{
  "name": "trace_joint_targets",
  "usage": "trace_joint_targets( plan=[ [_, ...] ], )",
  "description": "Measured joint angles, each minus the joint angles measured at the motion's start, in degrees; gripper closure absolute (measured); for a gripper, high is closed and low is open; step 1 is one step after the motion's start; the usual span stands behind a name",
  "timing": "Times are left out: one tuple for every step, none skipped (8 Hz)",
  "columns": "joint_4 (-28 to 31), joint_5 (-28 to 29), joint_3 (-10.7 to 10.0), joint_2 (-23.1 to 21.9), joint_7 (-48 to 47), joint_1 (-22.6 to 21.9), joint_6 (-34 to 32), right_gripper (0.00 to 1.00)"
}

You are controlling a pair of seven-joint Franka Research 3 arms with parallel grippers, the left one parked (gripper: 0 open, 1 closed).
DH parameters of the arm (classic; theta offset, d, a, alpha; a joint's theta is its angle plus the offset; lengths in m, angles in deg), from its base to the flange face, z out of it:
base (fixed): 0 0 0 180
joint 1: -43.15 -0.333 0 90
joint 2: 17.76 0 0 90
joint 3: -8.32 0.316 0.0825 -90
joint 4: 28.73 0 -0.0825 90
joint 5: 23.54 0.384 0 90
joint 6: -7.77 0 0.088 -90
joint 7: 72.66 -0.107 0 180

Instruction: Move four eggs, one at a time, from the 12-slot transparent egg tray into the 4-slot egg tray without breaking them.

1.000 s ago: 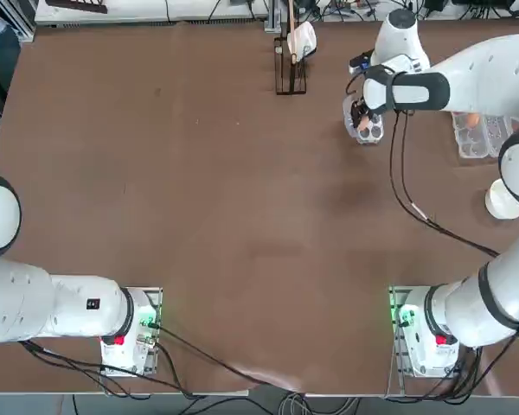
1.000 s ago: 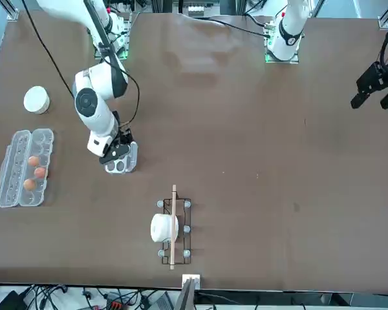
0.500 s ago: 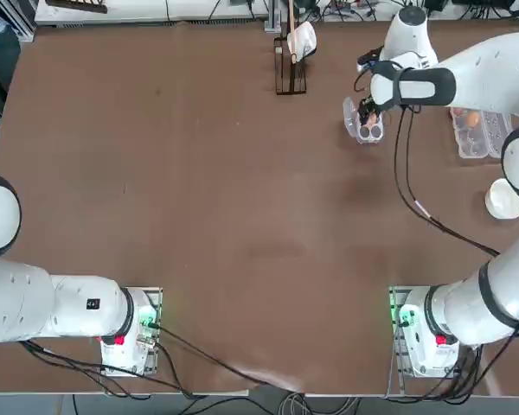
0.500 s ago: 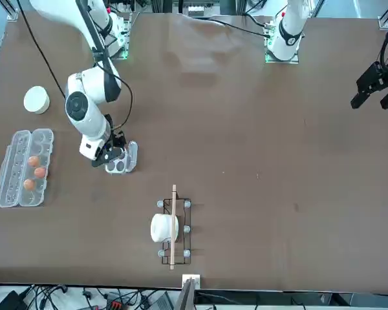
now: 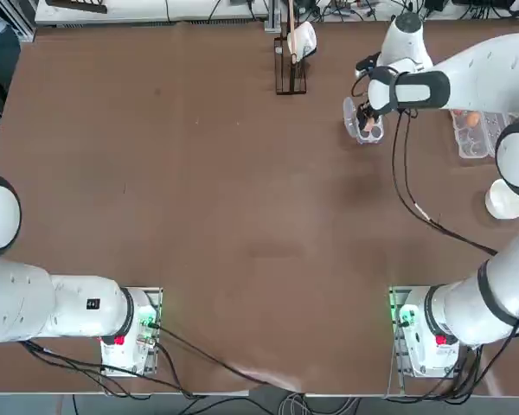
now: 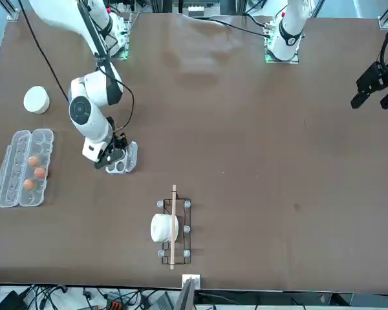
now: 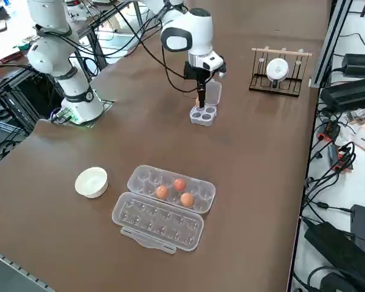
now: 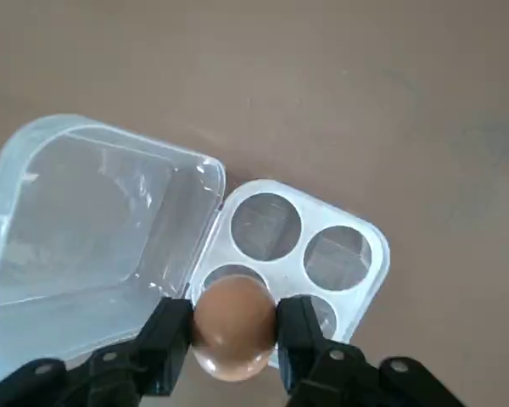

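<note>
One egg (image 8: 234,329) sits pinched between your right gripper (image 8: 234,339) jaws, closed on its sides | 4-slot egg tray (image 8: 299,246) lies right under the jaws, all cups bare | shell is thin, smooth, breakable: squeeze softly, lower slowly.

Orange-brown egg (image 8: 234,329) above 4-slot tray (image 8: 348,246)
</note>
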Motion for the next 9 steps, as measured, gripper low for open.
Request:
trace_joint_targets(
  plan=[
    [0.0, 0.0, 0.0, 0.3, 0.0, 0.0, 0.1, 0.42],
    [0.0, 0.0, 0.0, 0.5, 0.0, 0.0, 0.1, 0.42],
    [0.0, 0.0, 0.0, 0.6, 0.0, 0.0, 0.2, 0.42],
    [0.0, 0.0, 0.1, 0.6, 0.0, 0.0, 0.2, 0.41],
    [0.0, 0.0, 0.1, 0.8, 0.0, 0.0, 0.2, 0.28],
    [0.0, 0.0, 0.1, 0.9, 0.0, 0.0, 0.2, 0.11],
    [0.0, 0.0, 0.1, 0.9, 0.0, -0.1, 0.2, 0.0],
    [-0.1, 0.0, 0.1, 0.9, 0.0, -0.1, 0.2, 0.0],
    [-0.4, 0.0, 0.1, 0.7, 0.0, -0.1, 0.2, 0.0]
  ],
)
